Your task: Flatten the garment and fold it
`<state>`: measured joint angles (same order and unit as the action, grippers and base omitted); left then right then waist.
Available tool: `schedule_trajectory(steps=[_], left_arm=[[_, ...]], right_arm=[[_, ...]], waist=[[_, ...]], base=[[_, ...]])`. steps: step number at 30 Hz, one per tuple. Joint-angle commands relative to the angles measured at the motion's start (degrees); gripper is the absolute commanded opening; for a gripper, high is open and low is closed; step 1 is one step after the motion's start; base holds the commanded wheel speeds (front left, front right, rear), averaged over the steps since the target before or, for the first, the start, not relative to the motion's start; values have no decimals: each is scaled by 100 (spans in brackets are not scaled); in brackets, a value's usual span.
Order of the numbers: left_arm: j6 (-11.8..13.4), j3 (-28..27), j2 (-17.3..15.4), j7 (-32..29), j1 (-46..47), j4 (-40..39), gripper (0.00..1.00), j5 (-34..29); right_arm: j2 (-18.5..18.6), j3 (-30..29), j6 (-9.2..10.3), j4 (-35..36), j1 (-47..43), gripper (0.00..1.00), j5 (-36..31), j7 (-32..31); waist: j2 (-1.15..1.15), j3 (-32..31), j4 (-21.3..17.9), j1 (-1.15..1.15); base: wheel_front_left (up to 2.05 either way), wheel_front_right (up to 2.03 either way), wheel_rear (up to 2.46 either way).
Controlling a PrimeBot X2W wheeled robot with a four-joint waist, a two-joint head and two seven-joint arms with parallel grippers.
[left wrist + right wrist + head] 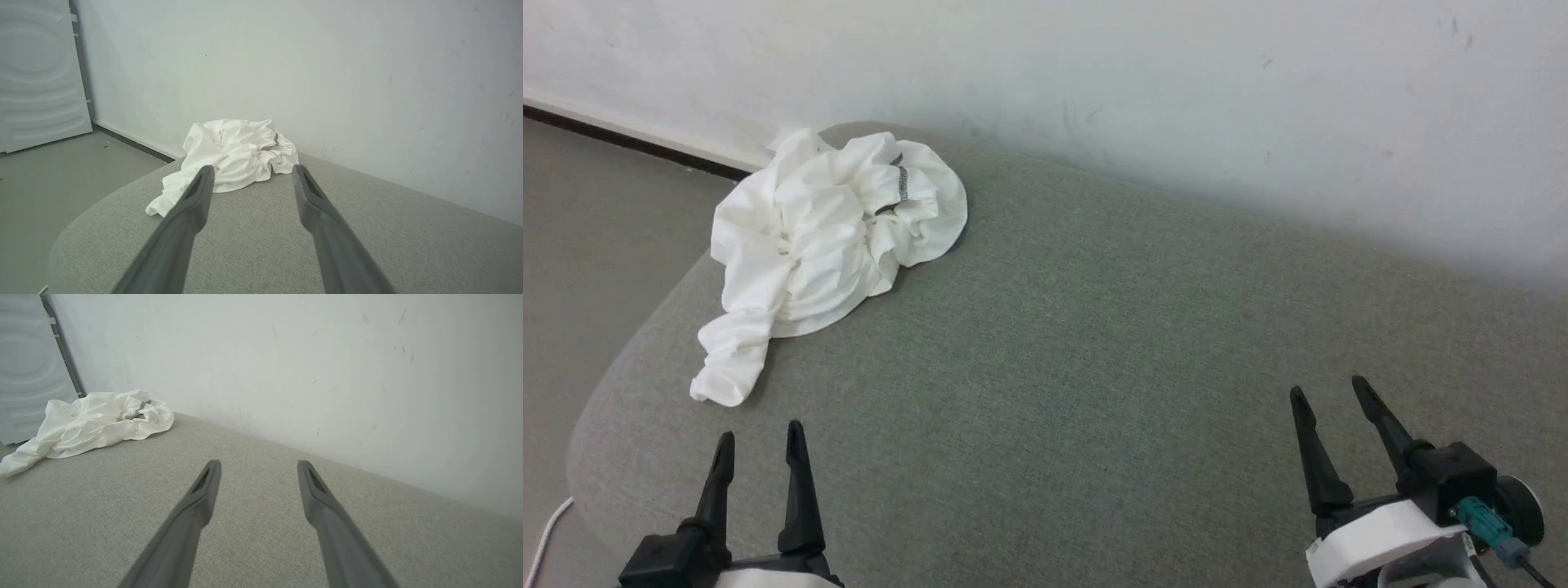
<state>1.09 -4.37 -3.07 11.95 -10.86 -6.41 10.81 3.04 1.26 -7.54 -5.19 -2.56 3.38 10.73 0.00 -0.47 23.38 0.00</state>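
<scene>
Shirt (825,237) lies bunched at the far corner of the cushion (1094,367), perhaps touching the wall (1176,82); your left gripper (760,431) and right gripper (1327,386) stand open.

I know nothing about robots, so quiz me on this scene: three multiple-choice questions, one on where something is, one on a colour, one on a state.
1. Where on the grey fabric-covered surface does the crumpled white thin-fabric shirt lie?
A. The middle.
B. The near right corner.
C. The far left corner, by the white wall.

2. What colour is the stitched seam strip on the shirt?
A. Red.
B. Dark grey.
C. Yellow.

3. How do the left gripper and right gripper stand?
A. Both open and empty.
B. Both shut on the shirt.
C. One holding a cup.

Answers: 1 C, the heap sits at the far left next to the wall; 2 B, the strip shows dark against the white cloth; 3 A, each pair of fingers is spread with nothing between.
</scene>
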Motion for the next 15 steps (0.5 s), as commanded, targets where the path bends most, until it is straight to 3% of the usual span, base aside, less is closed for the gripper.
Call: schedule_trajectory(steps=[1, 15], left_arm=[[46, -39, 16, 60, -89, -47, 100, 65], [105, -92, 18, 227, -276, -138, 100, 260]], right_arm=[[-13, 13, 4, -26, 51, 100, 32, 62], [-15, 68, 5, -31, 20, 100, 26, 133]], waist=[[0, -25, 88, 0], [0, -85, 407, 0]], base=[[0, 0, 0], [0, 0, 0]])
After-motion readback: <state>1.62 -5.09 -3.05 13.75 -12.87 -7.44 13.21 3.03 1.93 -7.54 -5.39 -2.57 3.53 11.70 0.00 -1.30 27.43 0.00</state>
